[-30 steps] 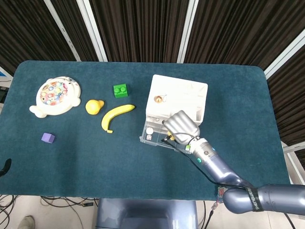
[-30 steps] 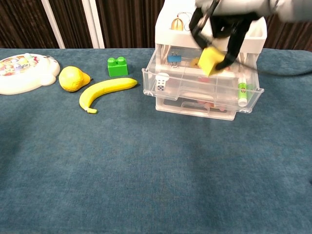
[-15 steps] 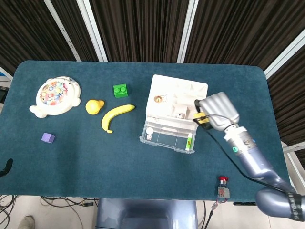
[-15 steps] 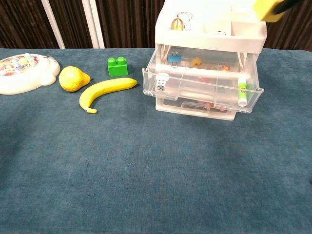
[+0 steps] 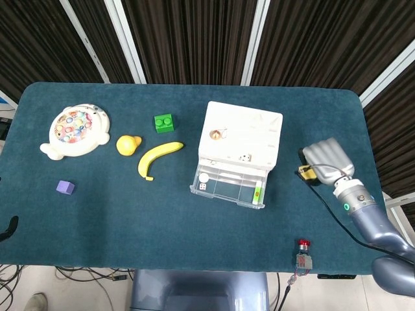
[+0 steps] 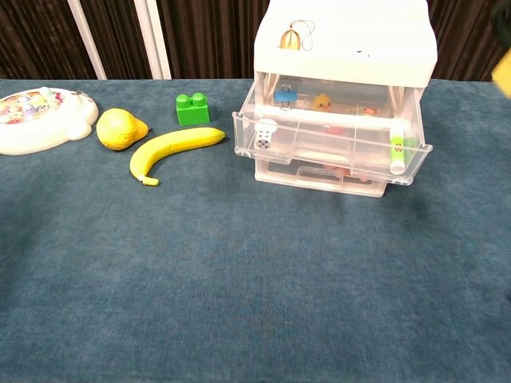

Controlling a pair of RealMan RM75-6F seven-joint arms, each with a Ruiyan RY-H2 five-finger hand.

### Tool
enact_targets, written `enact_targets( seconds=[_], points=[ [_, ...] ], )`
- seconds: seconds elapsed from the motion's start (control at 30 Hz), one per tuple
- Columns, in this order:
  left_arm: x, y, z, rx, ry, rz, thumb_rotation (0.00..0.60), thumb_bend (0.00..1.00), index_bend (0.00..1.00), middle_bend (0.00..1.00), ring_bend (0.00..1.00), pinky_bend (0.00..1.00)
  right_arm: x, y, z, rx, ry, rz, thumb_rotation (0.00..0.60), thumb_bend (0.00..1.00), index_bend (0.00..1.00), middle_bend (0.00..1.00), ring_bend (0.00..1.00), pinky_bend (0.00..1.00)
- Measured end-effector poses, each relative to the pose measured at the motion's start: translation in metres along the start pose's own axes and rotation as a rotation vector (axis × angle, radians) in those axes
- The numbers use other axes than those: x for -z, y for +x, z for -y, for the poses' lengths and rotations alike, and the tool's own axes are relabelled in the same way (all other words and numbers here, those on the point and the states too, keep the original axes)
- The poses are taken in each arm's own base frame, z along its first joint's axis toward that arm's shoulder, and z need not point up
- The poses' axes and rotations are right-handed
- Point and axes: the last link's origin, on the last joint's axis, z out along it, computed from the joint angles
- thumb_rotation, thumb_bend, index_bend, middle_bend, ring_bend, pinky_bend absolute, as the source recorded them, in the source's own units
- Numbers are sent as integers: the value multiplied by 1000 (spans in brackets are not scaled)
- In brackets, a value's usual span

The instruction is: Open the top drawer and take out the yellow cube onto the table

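The counter [image 6: 239,303] is covered in a matt teal cloth with a short, felt-like nap. The drawer unit [image 6: 343,104] is made of clear, glossy plastic, topped by an opaque white plastic tray [image 5: 243,133]. A smooth, shiny finish is seen on the banana [image 6: 172,149] and on the green building block [image 6: 192,108]. The right hand [image 5: 326,162] is clad in pale grey moulded plastic, and its forearm [image 5: 369,217] is finished in satin blue-grey metal.

yellow cube [image 5: 305,172] (mostly hidden)
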Motion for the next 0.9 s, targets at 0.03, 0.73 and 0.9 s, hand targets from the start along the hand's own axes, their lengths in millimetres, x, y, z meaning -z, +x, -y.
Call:
enact_targets(
  seconds=[0.03, 0.73, 0.9],
  points=[
    [0, 0, 0, 0, 0, 0, 600, 340, 72, 0, 0, 0, -1, -7, 2, 6, 4, 16, 600, 269, 627, 1000, 1000, 1000],
    [-2, 1, 3, 3, 5, 3, 600, 340, 73, 0, 0, 0, -18, -116, 59, 41, 24, 146, 600, 269, 627, 1000, 1000, 1000],
    [-2, 0, 2, -1, 3, 8, 600, 340, 73, 0, 0, 0, -19, -121, 60, 37, 15, 150, 600, 268, 627, 1000, 1000, 1000]
  ],
)
